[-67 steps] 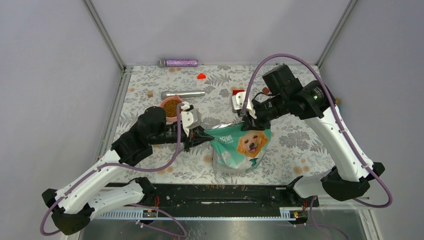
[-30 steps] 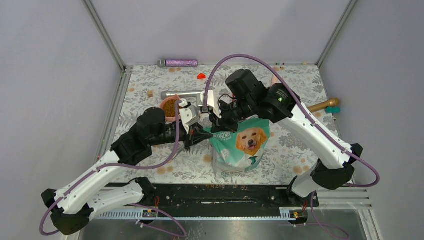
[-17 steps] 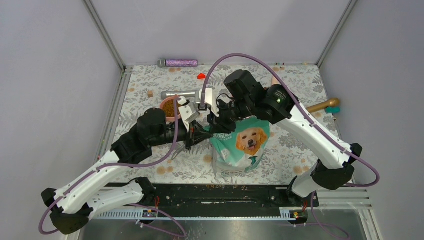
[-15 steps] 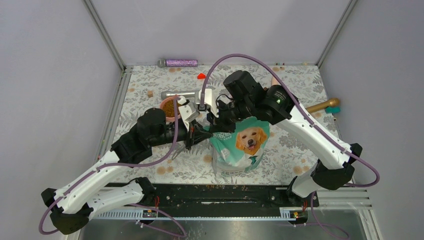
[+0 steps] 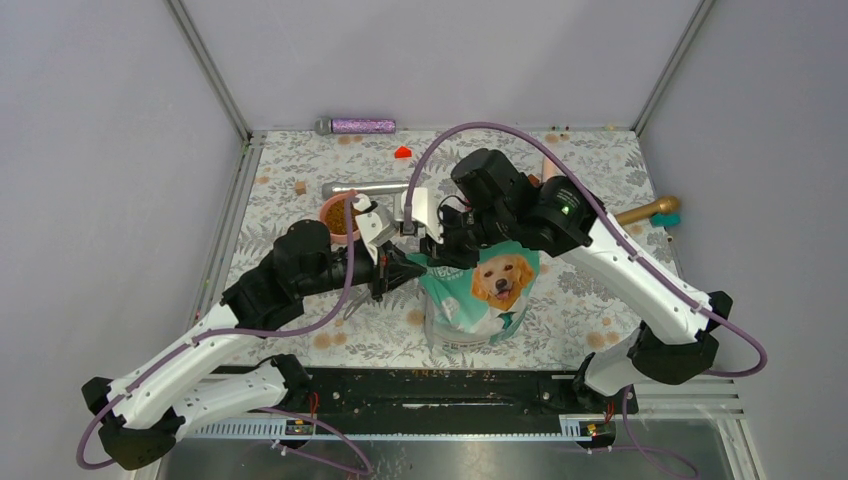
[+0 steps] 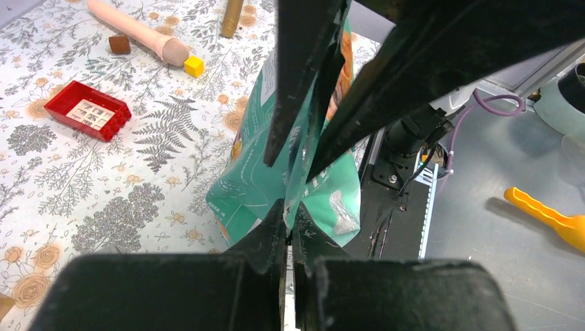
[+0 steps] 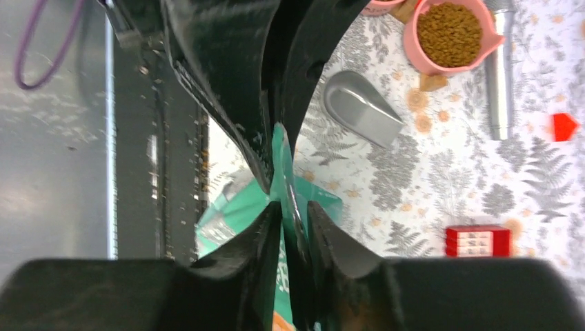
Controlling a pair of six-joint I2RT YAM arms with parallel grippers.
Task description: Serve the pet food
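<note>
The pet food (image 5: 340, 215) is a heap of small brown kibble in a pink bowl (image 5: 326, 222) left of centre; it also shows in the right wrist view (image 7: 450, 24). The teal dog-picture bag (image 5: 480, 295) stands upright in the middle. My left gripper (image 5: 413, 268) is shut on the bag's top left edge (image 6: 307, 186). My right gripper (image 5: 438, 258) reaches in from the right and pinches the same top edge (image 7: 283, 172) just beside the left one. The bag's inside is hidden.
A silver scoop (image 7: 362, 109) lies between bowl and bag. A silver cylinder (image 5: 365, 187), a purple cylinder (image 5: 357, 126) and a red piece (image 5: 403, 152) lie at the back. A red block (image 6: 90, 110), a pink microphone (image 6: 138, 31) and a wooden pestle (image 5: 648, 210) lie on the right.
My right arm has swung left from the bag's right top corner to its left top edge, next to the left gripper. The left gripper keeps its hold on the bag.
</note>
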